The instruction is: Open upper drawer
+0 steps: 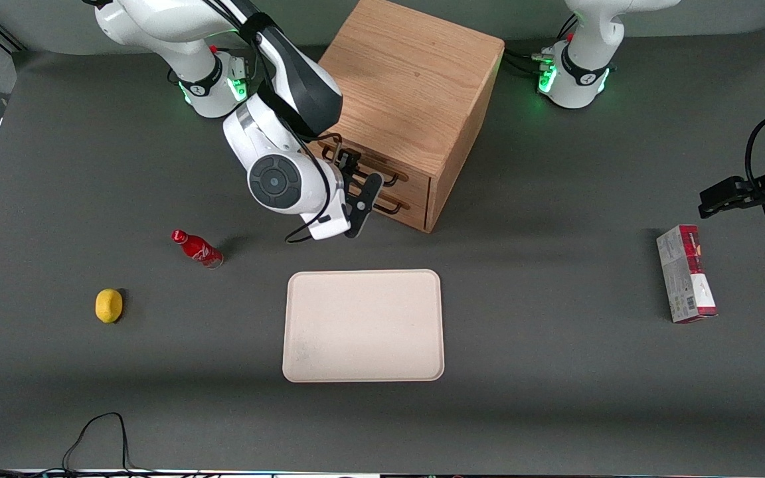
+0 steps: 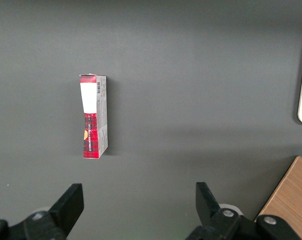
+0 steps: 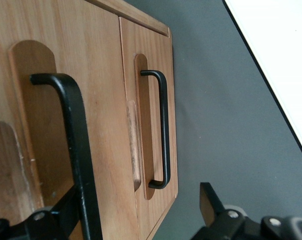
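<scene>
From the front, the working arm's black two-fingered hand point(image 1: 361, 199) sits open right in front of the light oak upper drawer point(image 1: 382, 166) of the wooden cabinet point(image 1: 409, 99) on the grey bench point(image 1: 555, 372), while the right wrist camera shows that drawer's black wire bar handle point(image 3: 78, 150) between the parted fingers point(image 3: 210, 202), the lower drawer point(image 3: 151, 125) beside it.

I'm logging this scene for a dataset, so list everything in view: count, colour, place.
cabinet: one, light oak, between the arm bases
upper drawer: one, oak with black handle, looks closed
lower drawer: one, same front, beneath it
tray: one, cream, nearer the camera than the cabinet
bottle: one, red, toward the working arm's end
lemon: one, yellow, near the bottle
carton: one, red-and-grey, toward the parked arm's end
grippers: two, black, one with jaws open at the upper drawer's handle, the other on the parked arm
</scene>
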